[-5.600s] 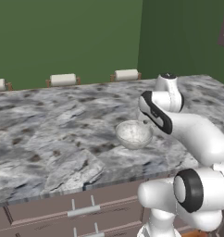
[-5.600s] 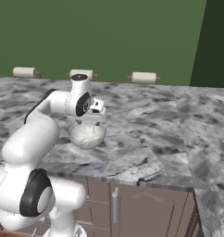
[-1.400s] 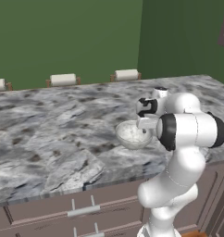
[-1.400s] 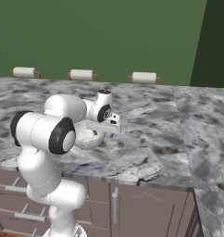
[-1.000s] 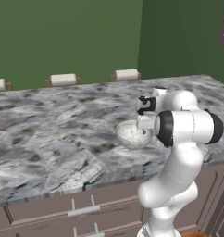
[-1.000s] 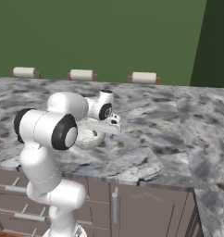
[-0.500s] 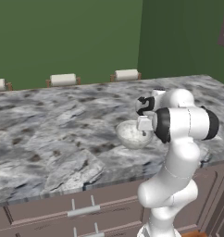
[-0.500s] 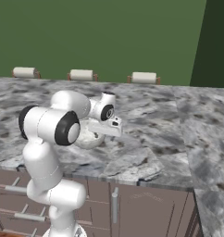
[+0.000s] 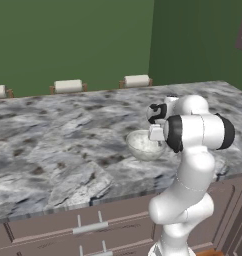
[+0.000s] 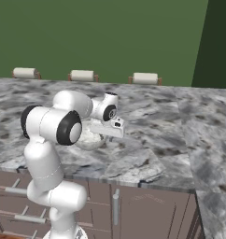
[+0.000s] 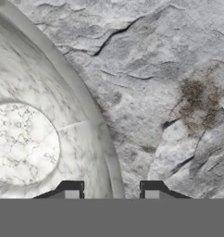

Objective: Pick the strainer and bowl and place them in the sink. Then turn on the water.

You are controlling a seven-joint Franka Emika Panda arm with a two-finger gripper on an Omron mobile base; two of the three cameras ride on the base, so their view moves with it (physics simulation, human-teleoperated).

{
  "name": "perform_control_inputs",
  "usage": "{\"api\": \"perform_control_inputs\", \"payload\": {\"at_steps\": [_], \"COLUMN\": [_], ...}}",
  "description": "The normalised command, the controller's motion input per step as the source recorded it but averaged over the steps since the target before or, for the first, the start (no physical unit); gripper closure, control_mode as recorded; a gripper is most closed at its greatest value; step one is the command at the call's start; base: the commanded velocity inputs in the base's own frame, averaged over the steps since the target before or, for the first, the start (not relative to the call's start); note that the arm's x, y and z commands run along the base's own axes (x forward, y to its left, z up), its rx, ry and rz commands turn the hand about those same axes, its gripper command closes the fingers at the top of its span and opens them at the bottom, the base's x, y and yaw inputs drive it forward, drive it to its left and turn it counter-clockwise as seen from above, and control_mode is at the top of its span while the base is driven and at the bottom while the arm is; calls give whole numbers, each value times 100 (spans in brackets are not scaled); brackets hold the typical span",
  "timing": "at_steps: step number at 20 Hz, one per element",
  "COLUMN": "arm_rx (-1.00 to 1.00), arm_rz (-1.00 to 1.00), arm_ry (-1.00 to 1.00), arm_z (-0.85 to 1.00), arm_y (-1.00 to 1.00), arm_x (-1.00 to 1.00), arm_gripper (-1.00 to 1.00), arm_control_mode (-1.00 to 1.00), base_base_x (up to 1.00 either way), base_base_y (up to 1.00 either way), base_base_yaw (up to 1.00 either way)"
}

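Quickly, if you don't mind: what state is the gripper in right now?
Gripper: its fingertips straddle the rim of the bowl, one inside and one outside; whether it has clamped the rim cannot be told.

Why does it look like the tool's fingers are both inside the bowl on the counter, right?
Not both inside. In the hand view the tool straddles the bowl rim: one finger inside, the other outside over the counter. The bowl does sit on the counter.

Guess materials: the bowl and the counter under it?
Bowl: looks like white marble-like stone with grey veining, thin smooth rim; glazed ceramic can't be ruled out. Counter: looks like polished grey-white stone, marble or granite, with dark veins and brownish patches.
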Motion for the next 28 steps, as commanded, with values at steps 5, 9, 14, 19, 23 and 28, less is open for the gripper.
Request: {"api": "perform_control_inputs", "payload": {"at_steps": [5, 9, 14, 19, 23, 28], "arm_rx": [0, 0, 0, 0, 0, 0], "arm_rz": [0, 0, -1, -1, 0, -3], "arm_ry": [5, 8, 0, -1, -3, -3], "arm_z": [0, 0, 10, 43, 66, 68], "arm_y": [0, 0, 0, 0, 0, 0], "arm_x": [0, 0, 0, -9, -22, -48], "arm_gripper": [100, 100, 100, 100, 100, 100], "arm_control_mode": [-100, -100, -100, -100, -100, -100], "base_base_x": [0, 0, 0, 0, 0, 0], "base_base_y": [0, 0, 0, 0, 0, 0], "base_base_yaw": [0, 0, 0, 0, 0, 0]}}
